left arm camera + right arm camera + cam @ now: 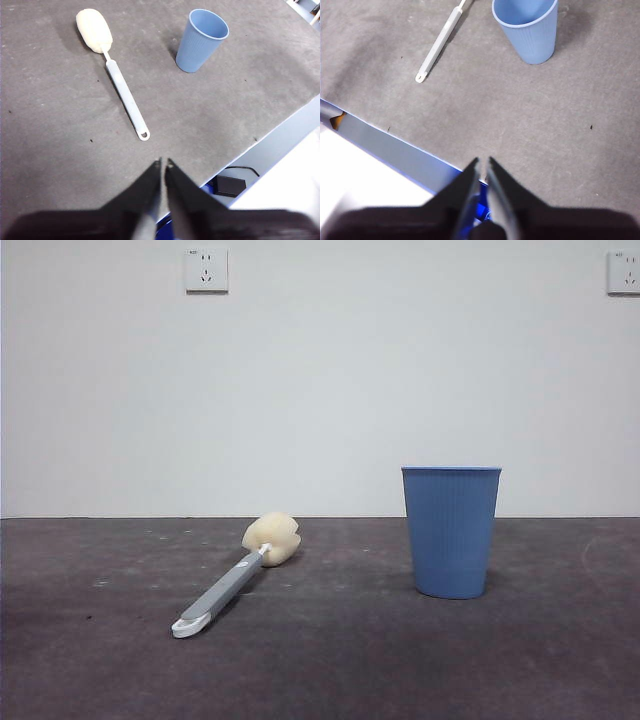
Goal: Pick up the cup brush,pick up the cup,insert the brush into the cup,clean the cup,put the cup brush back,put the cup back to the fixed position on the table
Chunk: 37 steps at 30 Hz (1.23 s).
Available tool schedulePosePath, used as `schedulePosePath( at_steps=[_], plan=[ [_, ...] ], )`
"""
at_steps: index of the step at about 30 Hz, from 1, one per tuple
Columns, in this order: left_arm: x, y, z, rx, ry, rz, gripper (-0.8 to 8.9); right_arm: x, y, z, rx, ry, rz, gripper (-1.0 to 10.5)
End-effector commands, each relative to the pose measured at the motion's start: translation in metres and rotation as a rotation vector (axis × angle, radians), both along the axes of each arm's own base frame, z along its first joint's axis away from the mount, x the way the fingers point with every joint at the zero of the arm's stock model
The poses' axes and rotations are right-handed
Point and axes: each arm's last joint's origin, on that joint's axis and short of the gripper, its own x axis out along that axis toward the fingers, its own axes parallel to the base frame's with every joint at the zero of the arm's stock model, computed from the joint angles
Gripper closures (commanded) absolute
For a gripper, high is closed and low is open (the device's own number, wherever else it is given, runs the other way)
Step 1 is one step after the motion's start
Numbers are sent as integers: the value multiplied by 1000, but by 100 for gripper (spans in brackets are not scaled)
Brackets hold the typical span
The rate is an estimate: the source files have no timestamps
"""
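Right now the cup brush [232,577] lies flat on the dark grey bench [330,670], and the cup [451,531] stands upright well apart from it, mouth up and with nothing in it. In the front view the brush is to the left of the cup, its cream sponge head toward the back wall and its white looped tip toward the camera. No arm shows in that view. From the left wrist view, the left gripper [163,161] hangs above the near edge of the bench, its jaws nearly closed with only a thin slit between the tips, holding nothing. The right gripper [483,160] hangs likewise over the bench edge, its jaws almost together and bare. Both are well away from the brush and the cup.
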Motion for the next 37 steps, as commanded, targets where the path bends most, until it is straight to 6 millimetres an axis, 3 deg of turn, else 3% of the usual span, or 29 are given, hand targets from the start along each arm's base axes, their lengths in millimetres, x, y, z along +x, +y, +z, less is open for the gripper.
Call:
schedulePosePath(
  at_steps=[1,2,4,12,21,29,37],
  plan=[
    [1,1,0,39,-9,21,310,0,0,1,8,-4,-1,513],
    [1,1,0,44,-7,27,238,0,0,1,11,0,-5,413],
    [1,1,0,44,-6,27,229,0,0,1,16,5,-11,320],
    [12,1,-3,43,53,53,230,0,0,1,17,7,-13,321],
    [51,-14,-11,51,131,27,230,2,1,1,17,14,-13,321],
    [97,-70,-32,151,153,60,230,4,1,0,16,26,-14,321],
    [132,-130,-82,264,207,104,257,4,1,0,21,32,-21,321]
  ],
)
